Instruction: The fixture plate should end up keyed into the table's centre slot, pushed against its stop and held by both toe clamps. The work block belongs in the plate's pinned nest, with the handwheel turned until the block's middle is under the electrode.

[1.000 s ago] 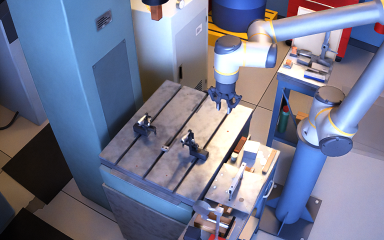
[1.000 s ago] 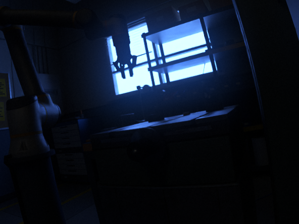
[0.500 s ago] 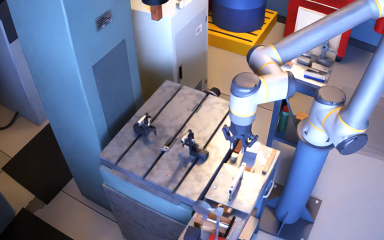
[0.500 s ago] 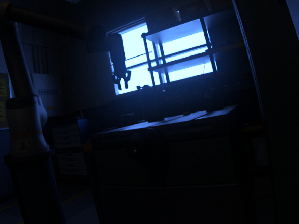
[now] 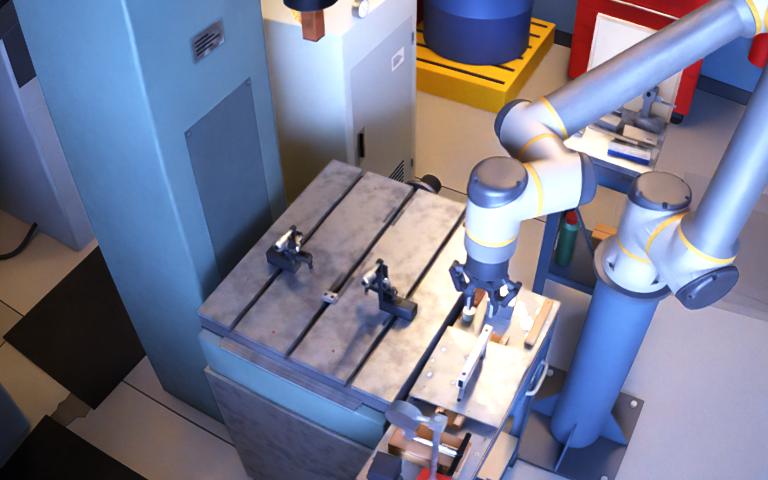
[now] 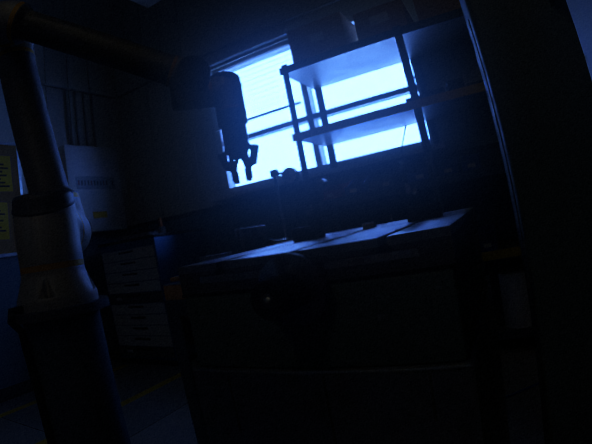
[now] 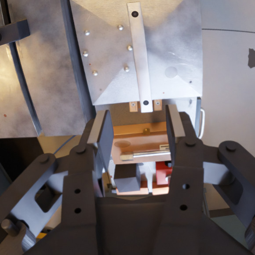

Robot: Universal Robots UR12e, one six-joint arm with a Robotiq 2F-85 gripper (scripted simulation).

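Observation:
My gripper (image 5: 485,305) (image 6: 242,170) (image 7: 139,133) hangs open and empty over the side cart, just above the far end of the fixture plate (image 5: 471,368) (image 7: 142,54). The plate lies flat on the cart, beside the slotted table (image 5: 340,283). A long key bar (image 5: 473,355) (image 7: 140,57) runs along its middle, and small pins stand beside the bar. Two toe clamps (image 5: 289,252) (image 5: 389,291) sit on the table on either side of the centre slot. A small stop (image 5: 330,296) sits in that slot. The copper electrode (image 5: 312,24) hangs at the top. The dark block (image 7: 126,178) lies on the cart below the fingers.
The blue machine column (image 5: 153,170) rises left of the table. The arm's pedestal (image 5: 600,351) stands right of the cart. A handwheel (image 5: 409,416) sits at the table's far corner. A tray with a bar (image 7: 142,148) and a red part (image 7: 163,174) lies on the cart.

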